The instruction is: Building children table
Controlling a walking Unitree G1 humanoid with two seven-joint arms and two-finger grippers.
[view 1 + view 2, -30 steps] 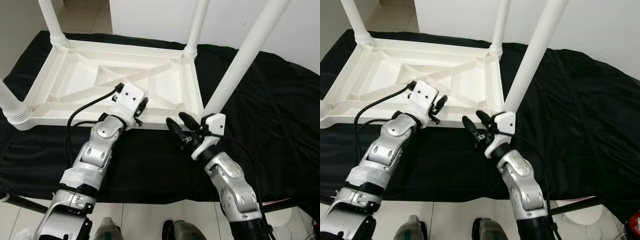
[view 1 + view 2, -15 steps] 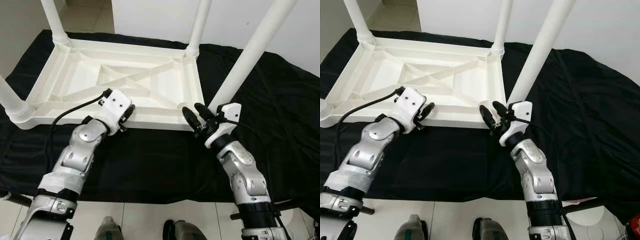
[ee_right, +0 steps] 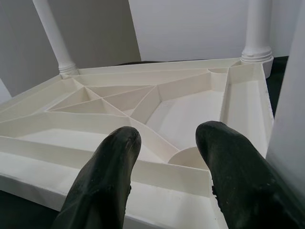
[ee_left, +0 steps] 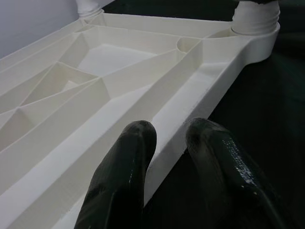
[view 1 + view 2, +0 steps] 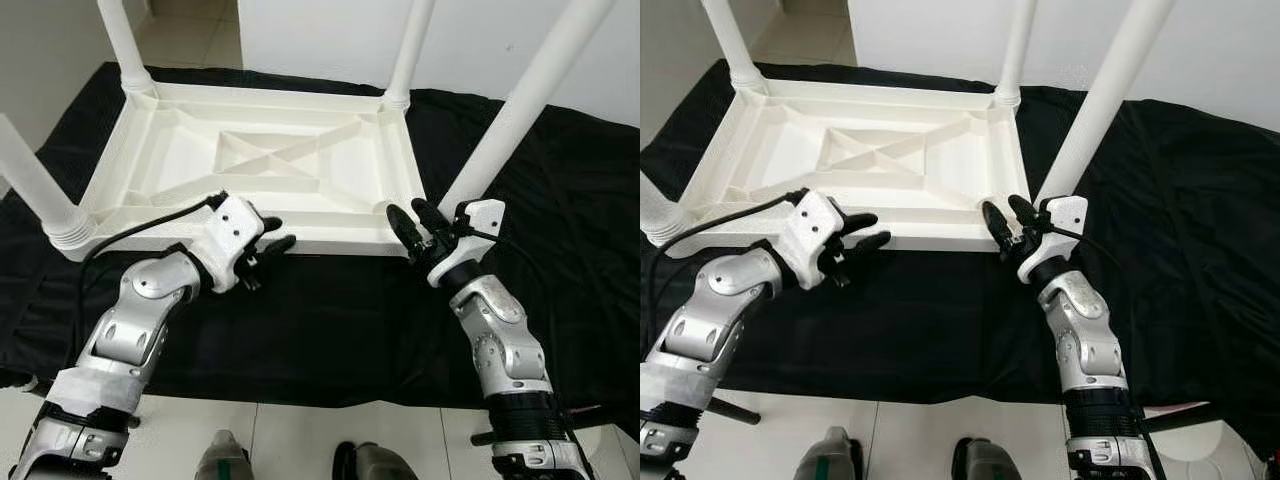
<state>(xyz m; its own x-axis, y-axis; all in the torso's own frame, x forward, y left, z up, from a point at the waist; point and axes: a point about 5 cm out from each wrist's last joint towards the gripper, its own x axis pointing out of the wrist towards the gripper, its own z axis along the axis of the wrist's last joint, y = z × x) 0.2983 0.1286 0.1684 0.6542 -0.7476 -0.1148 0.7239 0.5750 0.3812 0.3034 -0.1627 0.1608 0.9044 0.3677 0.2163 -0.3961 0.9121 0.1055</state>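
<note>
A white plastic table (image 5: 330,240) lies upside down on a black cloth, its ribbed underside facing up. Legs stand at the far left (image 5: 122,45), far right (image 5: 410,50), near right (image 5: 520,110) and near left (image 5: 35,180) corners. My left gripper (image 5: 275,235) is open at the near long rim. In the left wrist view its fingers (image 4: 128,162) straddle the rim edge (image 4: 176,119). My right gripper (image 5: 408,218) is open at the near right corner, beside that leg's base. The right wrist view has its fingertips (image 3: 114,157) spread over the corner socket (image 3: 190,157).
The black cloth (image 5: 330,320) covers the low platform and drapes over its front edge. Pale floor tiles (image 5: 290,440) and my feet lie below that edge. A white wall (image 5: 320,30) stands behind the table. Bare cloth stretches to the right (image 5: 580,190).
My right gripper has moved forward and right to the table's near right corner. My left gripper has drawn back to the rim edge with its fingers spread wider. The camera has shifted slightly.
</note>
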